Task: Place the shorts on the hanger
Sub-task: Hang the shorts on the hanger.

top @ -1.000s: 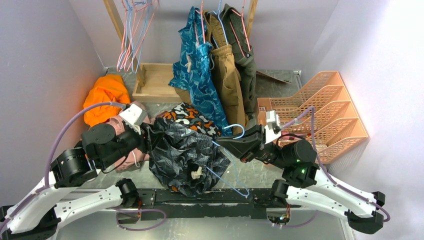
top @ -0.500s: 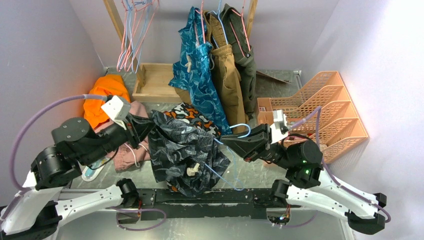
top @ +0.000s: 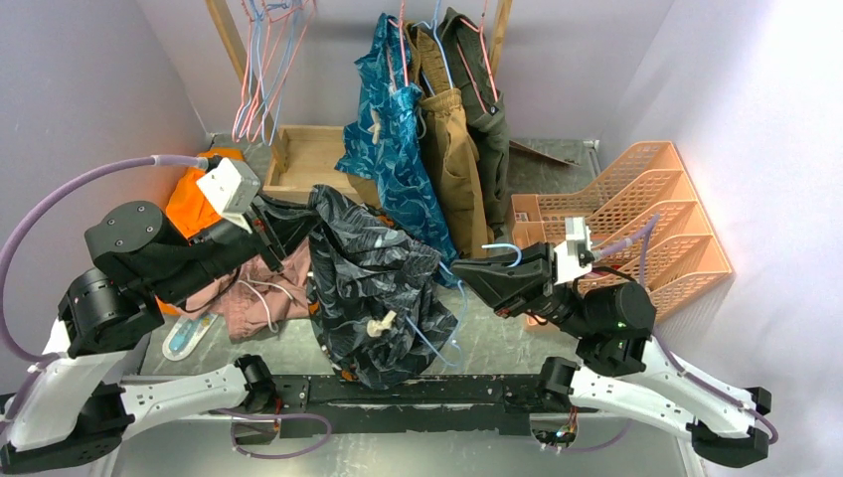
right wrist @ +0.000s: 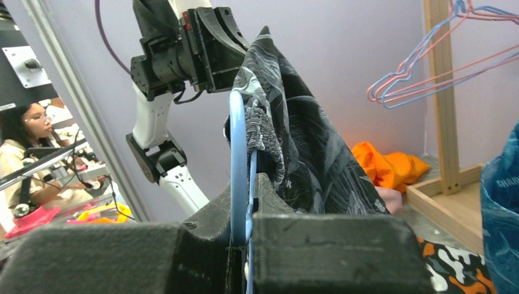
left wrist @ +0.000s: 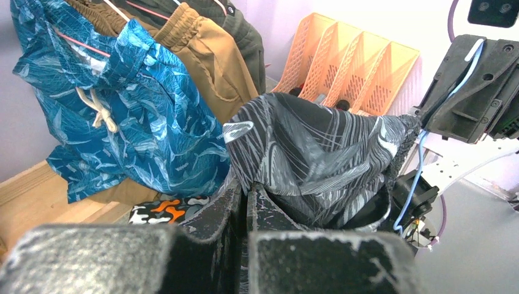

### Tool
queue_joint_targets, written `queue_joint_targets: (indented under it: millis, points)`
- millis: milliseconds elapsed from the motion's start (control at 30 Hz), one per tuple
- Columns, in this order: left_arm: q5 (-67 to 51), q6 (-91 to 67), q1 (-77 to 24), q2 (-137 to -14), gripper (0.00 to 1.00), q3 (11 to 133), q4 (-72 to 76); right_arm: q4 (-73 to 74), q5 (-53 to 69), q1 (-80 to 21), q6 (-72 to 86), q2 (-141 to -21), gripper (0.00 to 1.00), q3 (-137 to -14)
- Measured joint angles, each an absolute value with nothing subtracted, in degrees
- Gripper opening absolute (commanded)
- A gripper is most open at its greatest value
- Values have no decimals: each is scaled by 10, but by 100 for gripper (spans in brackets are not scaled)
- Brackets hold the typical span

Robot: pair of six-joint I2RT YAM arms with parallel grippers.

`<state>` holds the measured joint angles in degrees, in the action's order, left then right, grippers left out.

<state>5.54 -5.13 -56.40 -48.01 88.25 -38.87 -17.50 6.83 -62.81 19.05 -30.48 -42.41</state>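
The soft, limp charcoal-black leaf-print fabric shorts point(top: 373, 288) hang against the thin light-blue wire hanger point(right wrist: 237, 159), which the closed right gripper point(right wrist: 245, 184) clamps, while the left gripper point(left wrist: 245, 190) is closed on their edge, probably the firmest hold for such light cloth.

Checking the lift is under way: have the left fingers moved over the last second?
Yes. The left fingers, shut on the shorts, have gone up the picture toward the wooden tray, farther from the arm bases.

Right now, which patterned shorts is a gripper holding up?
The dark charcoal shorts with grey leaf-like streaks, pinched in the left gripper. The teal-blue shorts hang at the back; the black-orange-white blotchy shorts lie underneath.
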Motion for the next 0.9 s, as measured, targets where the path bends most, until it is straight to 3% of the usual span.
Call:
queue_joint_targets:
  millis: [233,467,900]
  points:
    - [58,-51,-564,-465,7,882,-391,-102,19,-628,174,-290,0,-442]
    - [56,-51,-564,-459,7,882,-390,-20,34,-628,154,-349,0,-516]
    - [-17,-47,-564,-578,7,956,-409,-86,96,-627,163,-343,0,-462]
